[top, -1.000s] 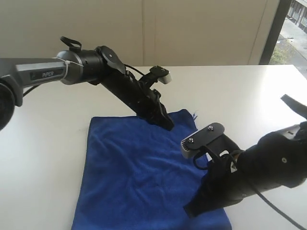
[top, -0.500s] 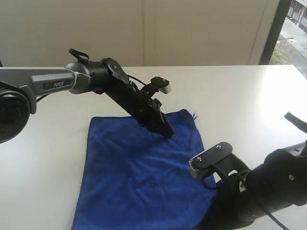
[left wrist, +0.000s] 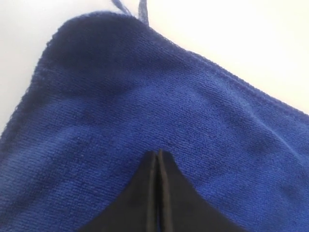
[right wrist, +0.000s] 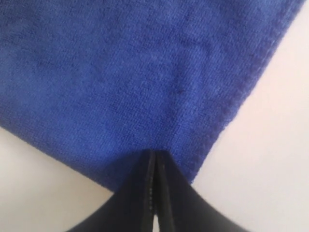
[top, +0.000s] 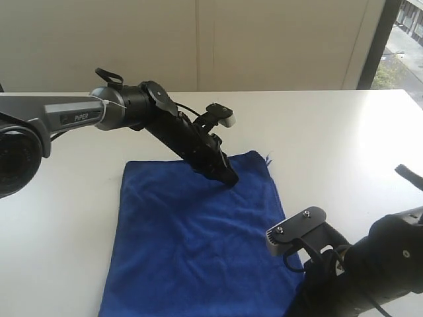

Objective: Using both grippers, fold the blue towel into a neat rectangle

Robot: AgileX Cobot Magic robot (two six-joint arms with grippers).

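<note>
Left end effector (left wrist: 158, 154), right end effector (right wrist: 153, 154): nose-down, closed, over towel (top: 192, 244)

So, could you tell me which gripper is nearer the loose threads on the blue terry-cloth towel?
Left. The left gripper is over the blue terry-cloth towel just inside the corner bearing the loose threads; the right gripper is at the next corner, well away.

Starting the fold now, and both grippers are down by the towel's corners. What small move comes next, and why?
Probably open both jaws. The left gripper and right gripper are shut, each tip near a corner of the towel, which lies flat with no cloth visibly pinched. They must open before they can grip those corners.
</note>
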